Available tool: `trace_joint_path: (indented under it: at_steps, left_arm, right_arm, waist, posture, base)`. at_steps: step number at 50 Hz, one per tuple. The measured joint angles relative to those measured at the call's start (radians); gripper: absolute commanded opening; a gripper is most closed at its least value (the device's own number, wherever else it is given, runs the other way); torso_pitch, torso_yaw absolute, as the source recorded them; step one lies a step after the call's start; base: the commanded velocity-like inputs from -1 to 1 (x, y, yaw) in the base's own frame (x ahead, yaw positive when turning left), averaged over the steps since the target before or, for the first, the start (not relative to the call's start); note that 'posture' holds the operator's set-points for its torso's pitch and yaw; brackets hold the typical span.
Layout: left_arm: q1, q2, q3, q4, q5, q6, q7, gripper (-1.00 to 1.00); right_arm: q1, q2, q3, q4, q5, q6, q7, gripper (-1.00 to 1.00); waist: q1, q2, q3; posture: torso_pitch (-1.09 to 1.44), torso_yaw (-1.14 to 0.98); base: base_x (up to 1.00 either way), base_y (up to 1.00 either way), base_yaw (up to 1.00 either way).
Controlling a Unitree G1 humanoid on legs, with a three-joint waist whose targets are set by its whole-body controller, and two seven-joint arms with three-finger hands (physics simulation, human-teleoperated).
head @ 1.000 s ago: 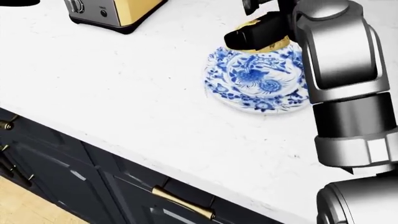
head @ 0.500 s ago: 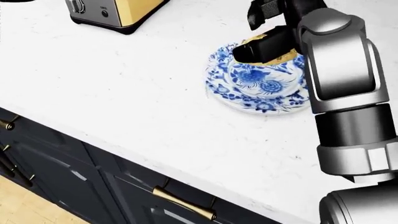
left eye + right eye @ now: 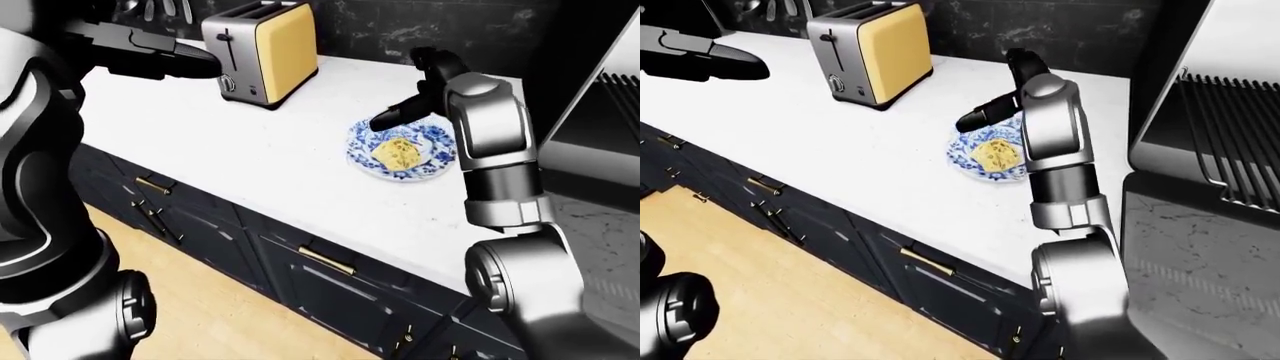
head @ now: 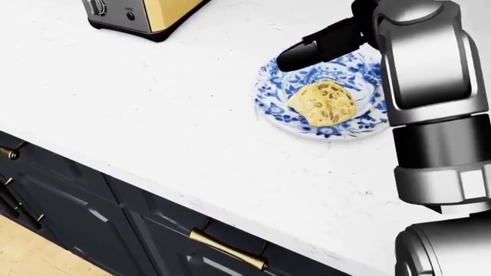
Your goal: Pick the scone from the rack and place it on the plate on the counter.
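Scone [image 4: 323, 103] lies on the blue-patterned plate [image 4: 271, 102] in the head view, free of any grip. The plate rests on the white speckled counter [image 4: 153, 109], toward the view's right. A black finger of the right hand [image 4: 322, 46] reaches across the plate's upper rim, lifted off the scone with the fingers spread and holding nothing. The grey right arm [image 4: 430, 86] fills the right edge. A yellow and silver toaster [image 4: 138, 14] stands at the top left, well apart from the plate. Below the counter's edge run dark cabinet fronts with a brass handle [image 4: 226, 250], and a strip of wooden floor shows at the bottom left corner.

Left-eye view: the counter runs from upper left to lower right along a dark wall [image 3: 420, 26]. The toaster stands upright near the wall, and the plate with the scone sits to its right. The left hand [image 3: 150, 56] hovers at the upper left, above the counter, its dark fingers pointing toward the toaster; whether they are spread or closed I cannot tell. The floor [image 3: 220, 315] is light wood.

Right-eye view: a metal wire rack [image 3: 1230, 127] stands at the right, beside the right arm, well apart from the plate.
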Motion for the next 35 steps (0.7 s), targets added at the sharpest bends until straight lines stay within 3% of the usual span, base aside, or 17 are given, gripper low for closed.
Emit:
trace_joint_path:
  at_steps: [22,35]
  left_arm:
    - [0.001,0.005,0.003,0.000,0.002,0.002,-0.003,1.00]
    - [-0.004,0.009,0.005,0.000,0.003,0.007,-0.004,1.00]
  right_arm:
    - [-0.160,-0.034,-0.027,-0.158,0.066,0.071,-0.062,1.00]
    - [-0.178,-0.049,-0.023,-0.245,0.106,0.123,-0.092,1.00]
  waist:
    - [0.001,0.001,0.007]
    - [0.003,0.000,0.014]
  posture:
    - [0.00,0.61]
    - [0.00,0.61]
  base:
    - [0.00,0.00,0.00]
    - [0.00,0.00,0.00]
